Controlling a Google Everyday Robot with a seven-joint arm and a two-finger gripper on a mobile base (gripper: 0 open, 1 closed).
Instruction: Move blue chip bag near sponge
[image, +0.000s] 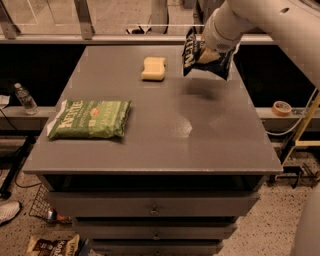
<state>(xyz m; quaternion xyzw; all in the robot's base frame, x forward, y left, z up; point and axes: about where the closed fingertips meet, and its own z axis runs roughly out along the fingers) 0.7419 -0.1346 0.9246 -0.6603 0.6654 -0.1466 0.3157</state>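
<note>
The dark navy blue chip bag hangs in the air above the far right part of the grey table, its shadow on the tabletop below. My gripper is shut on the bag's top edge, at the end of the white arm reaching in from the upper right. The pale yellow sponge lies on the table a short way to the left of the bag, apart from it.
A green chip bag lies flat at the table's left. A water bottle stands on a ledge at the left, a tape roll on a ledge at the right. Drawers sit under the tabletop; a bag lies on the floor.
</note>
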